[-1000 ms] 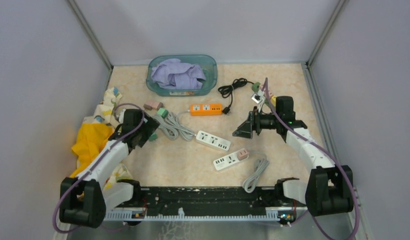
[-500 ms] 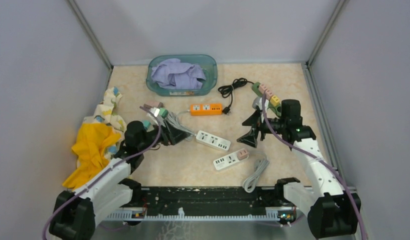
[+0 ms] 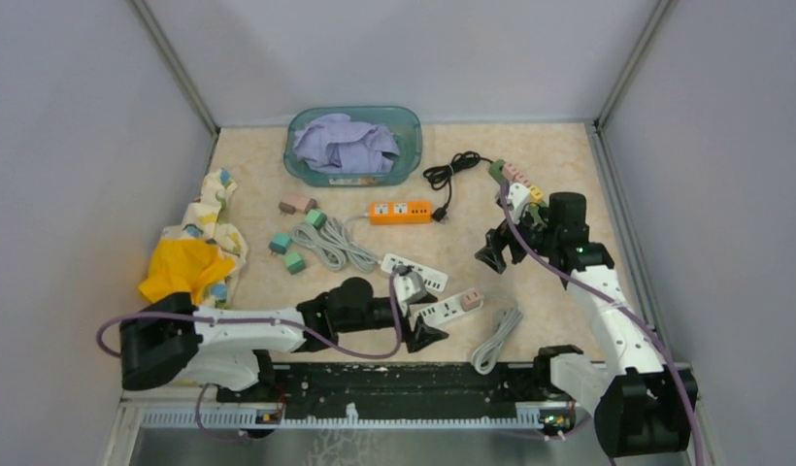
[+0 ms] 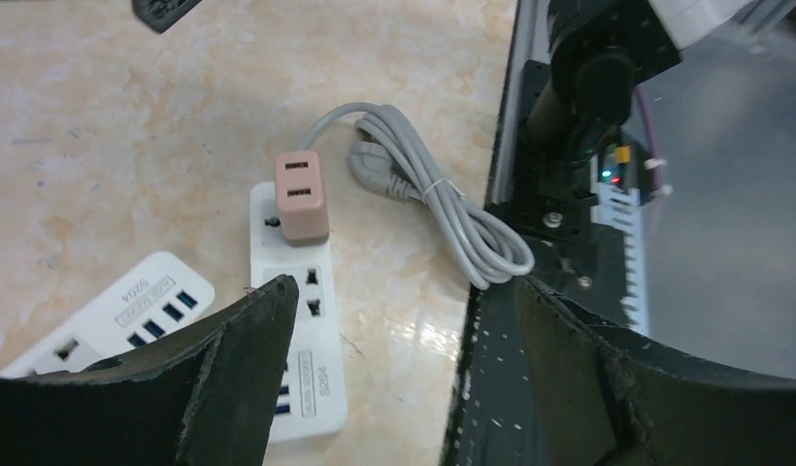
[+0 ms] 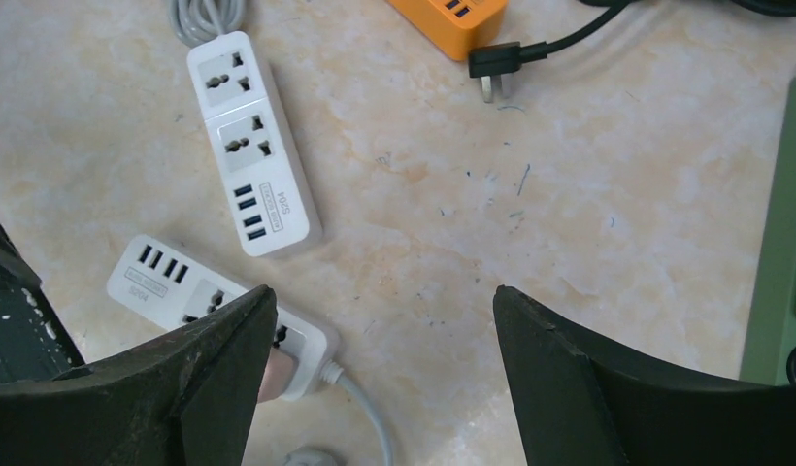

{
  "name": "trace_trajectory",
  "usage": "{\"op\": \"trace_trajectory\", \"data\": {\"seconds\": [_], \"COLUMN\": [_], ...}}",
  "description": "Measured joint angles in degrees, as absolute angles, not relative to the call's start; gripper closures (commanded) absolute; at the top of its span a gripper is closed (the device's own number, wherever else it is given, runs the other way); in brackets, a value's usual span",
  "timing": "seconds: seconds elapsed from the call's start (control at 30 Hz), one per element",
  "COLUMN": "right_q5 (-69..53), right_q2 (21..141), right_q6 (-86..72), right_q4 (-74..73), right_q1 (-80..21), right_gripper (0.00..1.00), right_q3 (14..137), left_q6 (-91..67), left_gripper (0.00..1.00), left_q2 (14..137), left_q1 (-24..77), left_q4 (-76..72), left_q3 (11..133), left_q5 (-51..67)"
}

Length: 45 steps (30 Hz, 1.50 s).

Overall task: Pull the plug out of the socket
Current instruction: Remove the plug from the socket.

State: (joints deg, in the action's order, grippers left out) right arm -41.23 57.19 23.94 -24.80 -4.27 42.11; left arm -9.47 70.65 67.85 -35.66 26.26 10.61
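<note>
Tool on left arm (image 4: 404,296) gapes wide, empty, near pink plug (image 4: 302,194).

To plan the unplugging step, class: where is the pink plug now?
In the top view the pink plug sits front-centre, plugged into the nearer white power strip, with the coiled grey cable just right of it.
</note>
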Motion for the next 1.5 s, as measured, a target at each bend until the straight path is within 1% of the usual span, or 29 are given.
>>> {"op": "trace_trajectory", "data": {"seconds": [0.03,0.07,0.23,0.43,0.53,0.63,0.8,0.97,1.1,1.17,1.2,1.4,1.5], "right_q5": [-40.58,-40.12,-38.83,-38.83,-38.85,-38.87,-38.92,-39.0,-39.03,-39.05,-39.05,-39.07,-39.2], "right_q2": [57.23,57.25,57.43,57.43,57.43,57.43,57.43,57.43,57.43,57.43,57.43,57.43,57.43], "right_q6": [23.83,23.77,23.2,22.79,22.72,22.72,22.7,22.7,22.7,22.7,22.7,22.74,22.87], "right_q4": [-24.77,-24.75,-24.64,-24.56,-24.53,-24.53,-24.51,-24.51,-24.51,-24.51,-24.49,-24.51,-24.51], "right_q1": [-4.25,-4.25,-4.21,-4.21,-4.21,-4.21,-4.21,-4.21,-4.21,-4.21,-4.21,-4.21,-4.21], "right_gripper": [0.18,0.18,0.18,0.18,0.18,0.18,0.18,0.18,0.18,0.18,0.18,0.16,0.14], "right_q3": [42.11,42.11,42.11,42.11,42.11,42.11,42.11,42.11,42.11,42.11,42.11,42.11,42.11], "left_q6": [-4.67,-4.08,5.8,8.19,7.6,6.81,5.54,4.56,4.1,3.9,3.88,4.54,5.74], "left_gripper": [0.11,0.11,0.09,0.06,0.09,0.14,0.28,0.45,0.72,0.94,0.99,0.99,0.99], "left_q2": [74.81,75.26,87.05,96.27,99.13,100.49,103.85,106.06,106.41,106.41,106.41,105.75,102.89], "left_q1": [70.48,70.72,72.29,72.27,72.27,72.27,72.23,71.85,71.81,71.72,71.7,71.31,71.24], "left_q4": [-35.97,-35.97,-36.01,-32.47,-29.91,-28.29,-23.29,-16.88,-14.06,-13.45,-13.1,-12.38,-12.84], "left_q3": [28.73,29.02,35.4,43.88,48.95,51.31,55.59,59.7,61.41,61.76,61.95,61.69,58.5], "left_q5": [7.18,6.85,-0.58,-5.32,-5.34,-5.26,-6.02,-6.61,-6.48,-5.93,-5.82,-4.89,-4.6]}}
